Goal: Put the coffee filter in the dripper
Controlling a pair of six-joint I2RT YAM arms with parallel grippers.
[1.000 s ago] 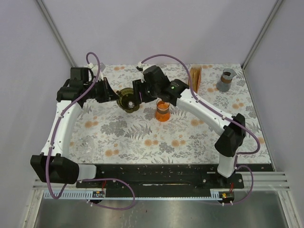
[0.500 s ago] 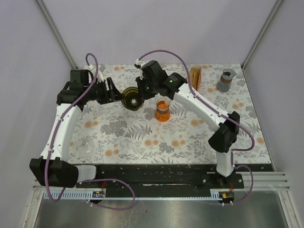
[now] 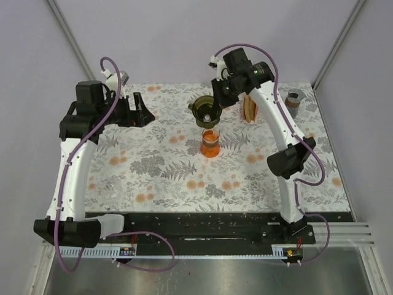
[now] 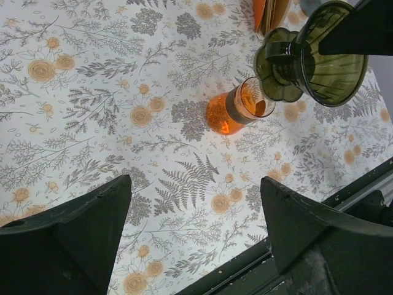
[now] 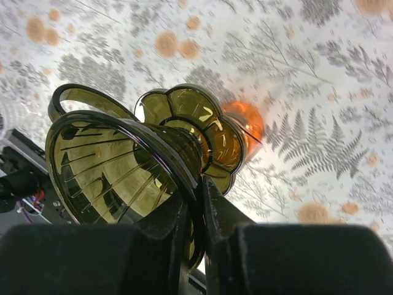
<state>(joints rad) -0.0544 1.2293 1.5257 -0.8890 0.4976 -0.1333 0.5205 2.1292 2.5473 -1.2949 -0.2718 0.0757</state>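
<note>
Currently right gripper point(image 5: 195, 184) clamps green dripper point(image 5: 123, 160) rim, dripper tilted aloft near orange carafe point(image 3: 210, 143); left gripper point(image 4: 195, 184) jaws wide apart, holding nothing.

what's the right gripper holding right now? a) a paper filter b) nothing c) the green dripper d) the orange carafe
c: the right gripper is pinched on the rim of the green dripper, while the orange carafe stands free on the table.
</note>
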